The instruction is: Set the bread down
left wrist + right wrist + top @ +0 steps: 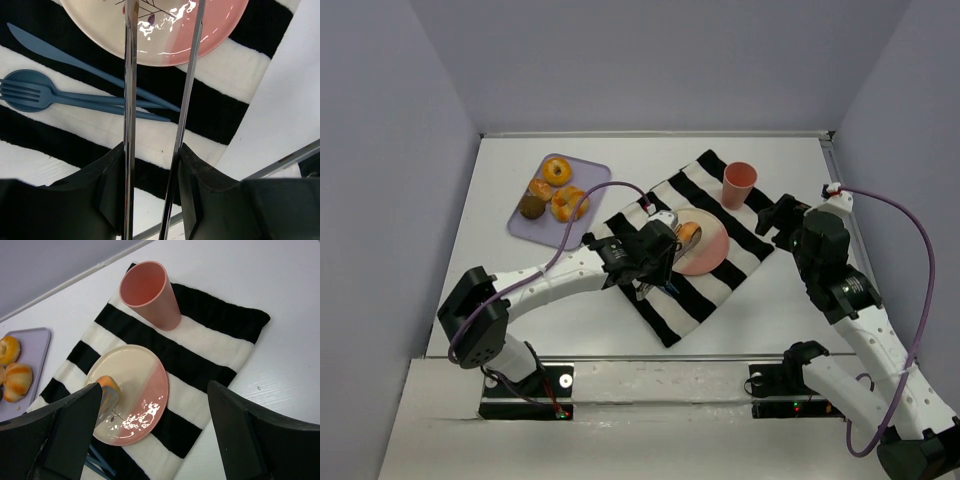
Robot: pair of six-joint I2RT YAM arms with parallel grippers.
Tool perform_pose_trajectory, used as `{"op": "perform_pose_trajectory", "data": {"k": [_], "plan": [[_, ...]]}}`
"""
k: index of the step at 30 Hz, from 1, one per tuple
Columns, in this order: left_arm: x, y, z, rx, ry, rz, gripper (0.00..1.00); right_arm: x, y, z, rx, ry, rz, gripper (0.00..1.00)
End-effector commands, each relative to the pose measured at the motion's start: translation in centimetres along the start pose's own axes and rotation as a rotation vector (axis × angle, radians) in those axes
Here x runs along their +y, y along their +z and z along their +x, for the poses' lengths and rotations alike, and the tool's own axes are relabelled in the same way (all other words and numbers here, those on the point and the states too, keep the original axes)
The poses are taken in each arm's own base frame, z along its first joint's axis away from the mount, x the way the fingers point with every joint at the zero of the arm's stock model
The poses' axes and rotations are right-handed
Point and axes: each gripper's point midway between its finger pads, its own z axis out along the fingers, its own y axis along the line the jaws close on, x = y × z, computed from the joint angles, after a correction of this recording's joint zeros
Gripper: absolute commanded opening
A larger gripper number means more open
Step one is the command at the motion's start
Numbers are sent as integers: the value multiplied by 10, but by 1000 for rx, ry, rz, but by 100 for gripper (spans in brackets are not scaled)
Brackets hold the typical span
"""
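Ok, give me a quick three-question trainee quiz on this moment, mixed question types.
1. True or false: the right gripper has open, empty jaws.
2. What is the left gripper shut on? A) blue fork B) metal tongs C) pink cup
3. Fill in: the tongs' tips hold the bun over the ____.
Key: 1 true; 2 B; 3 plate.
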Motion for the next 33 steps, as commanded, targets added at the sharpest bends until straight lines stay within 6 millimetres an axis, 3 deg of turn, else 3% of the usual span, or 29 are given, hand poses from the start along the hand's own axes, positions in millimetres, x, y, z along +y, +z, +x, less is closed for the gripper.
{"op": "perform_pose_trajectory", "data": {"k": [1, 6, 12, 16, 20, 24, 26, 30, 32, 33], "plan": [[-13, 5, -20, -45, 26, 3, 42, -11, 1, 1, -10, 4, 53, 92], [-14, 13, -19, -27, 36, -16, 55, -12, 2, 5, 4, -4, 57, 92], [-15, 5, -26, -52, 33, -15, 69, -11, 3, 6, 9, -8, 54, 92], [-13, 3, -26, -52, 34, -20, 71, -11, 2, 5, 7, -10, 53, 92], [-4, -6, -33, -82, 4, -74, 62, -11, 1, 4, 3, -7, 50, 92], [15, -25, -36, -123, -73, -150, 62, -11, 1, 5, 4, -5, 49, 92], [34, -41, -29, -139, -126, -213, 58, -11, 1, 5, 5, -7, 50, 92], [72, -72, -7, -174, -289, -298, 56, -12, 2, 5, 4, -7, 57, 92], [82, -77, 2, -175, -331, -301, 53, -12, 2, 6, 6, -5, 56, 92], [92, -78, 19, -149, -372, -316, 53, -12, 2, 6, 8, -5, 55, 92]]}}
